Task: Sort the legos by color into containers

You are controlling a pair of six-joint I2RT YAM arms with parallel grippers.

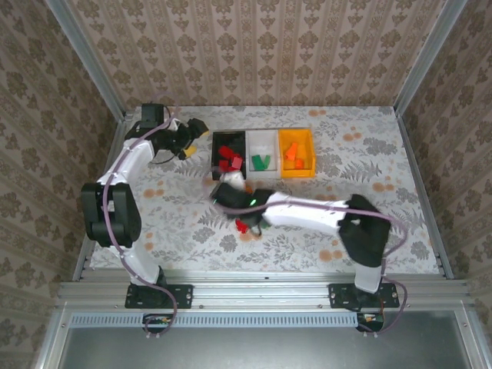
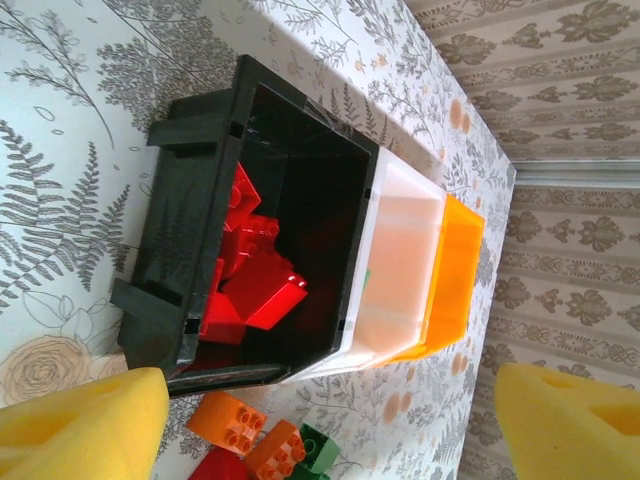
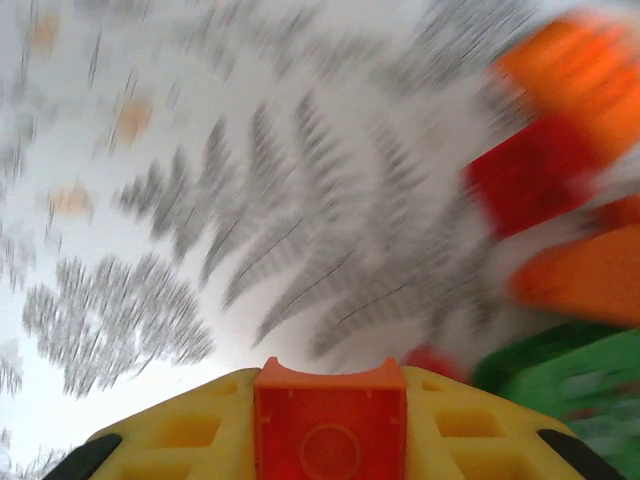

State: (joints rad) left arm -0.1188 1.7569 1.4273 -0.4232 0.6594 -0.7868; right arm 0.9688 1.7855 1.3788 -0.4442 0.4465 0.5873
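Right claw [image 3: 330,405]: closed narrow on one orange lego [image 3: 330,440], pinched between the yellow pads [image 3: 180,435], hollow underside facing the wrist camera. It hangs above the counter [image 3: 250,250]. That view is motion-blurred. Off to its right sits a loose pile [image 3: 560,230] of red, orange and green bricks, but the blur hides the exact count.

Left claw [image 2: 325,425]: wide, nothing between the pads. In the overhead view it sits at far left [image 1: 192,138], just beside the black bin [image 1: 215,146] and pointing at it.

Containers: three in a row at the far middle of the counter, walls touching.
- black bin, leftmost: red legos [image 2: 255,280] piled inside
- white bin [image 1: 264,137], middle: green legos [image 1: 261,162] inside
- orange-yellow bin [image 1: 310,150], rightmost: orange legos [image 1: 294,156] inside

Unsorted, left wrist view: two orange bricks [image 2: 250,435], a green brick [image 2: 318,447] and a red brick [image 2: 215,468] bunched on the counter just outside the black bin's near wall. Overhead shows one red piece [image 1: 242,225] poking out under the right arm's wrist, near the counter's middle. The arm covers the rest of that group.
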